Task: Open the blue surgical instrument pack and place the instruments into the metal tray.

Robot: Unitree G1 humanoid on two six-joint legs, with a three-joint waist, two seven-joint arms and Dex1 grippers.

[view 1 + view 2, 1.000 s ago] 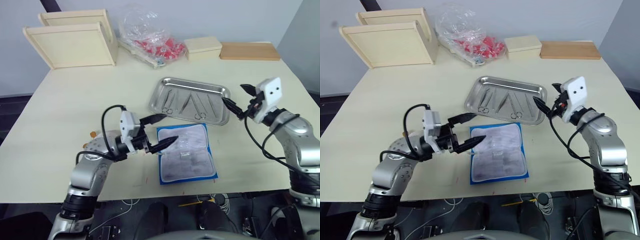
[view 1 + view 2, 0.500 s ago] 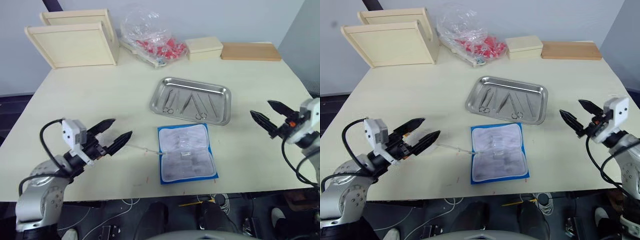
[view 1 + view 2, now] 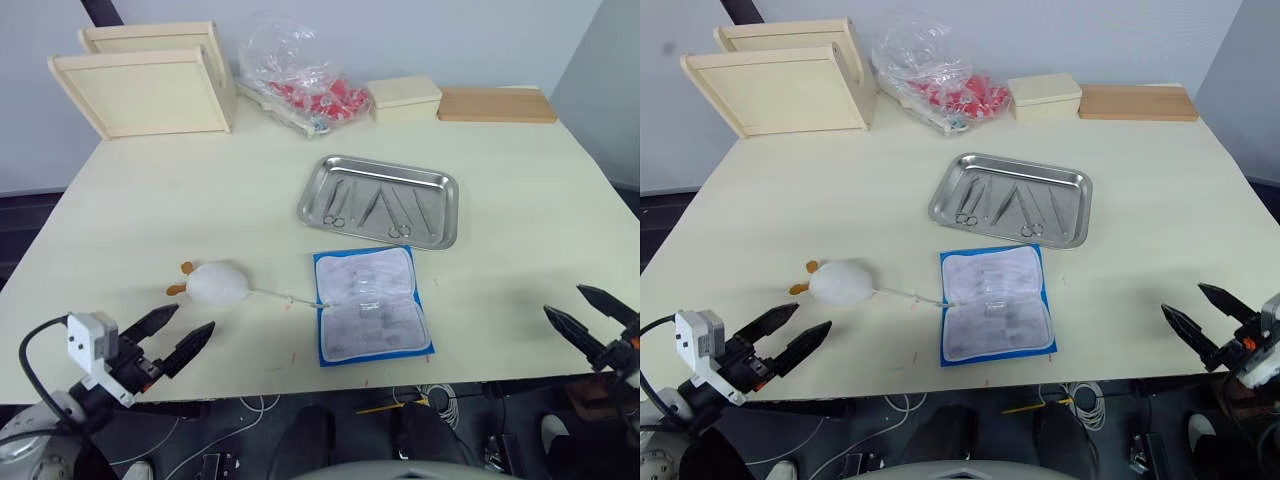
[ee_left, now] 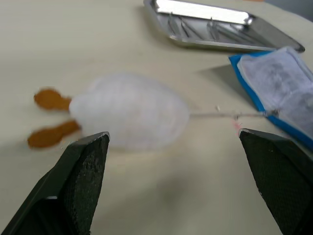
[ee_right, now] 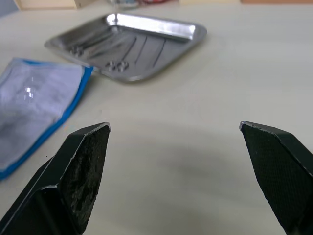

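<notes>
1. Blue surgical instrument pack (image 3: 374, 320) lies unfolded flat on the worktop (image 3: 150, 210), near the front edge, whitish pocketed panel facing up. Pockets look empty, though one small glint mid-panel I cannot identify.
2. Metal tray (image 3: 446, 186) sits just behind the pack, apart from it. Instruments (image 3: 375, 207) lie inside in a loose row, ring handles toward the pack; I cannot count them exactly.
3. Judgement: pack opened, tools transferred. Task looks finished or very nearly so; the only thing left would be checking that glint in the panel.
4. A white fluffy object (image 3: 219, 285) with small orange ends rests on the worktop to the pack's left, joined to the pack's edge by a thin cord.
5. My left gripper (image 3: 170, 335) hovers low off the front-left edge of the worktop, released, fingers spread, holding nothing.
6. My right gripper (image 3: 590, 320) hovers off the front-right corner, also released and empty, well apart from tray and pack.
7. Far edge: pale wooden trays (image 3: 140, 90), a clear bag with red contents (image 3: 300, 75), a pale box and a wooden board, all untouched by either gripper
</notes>
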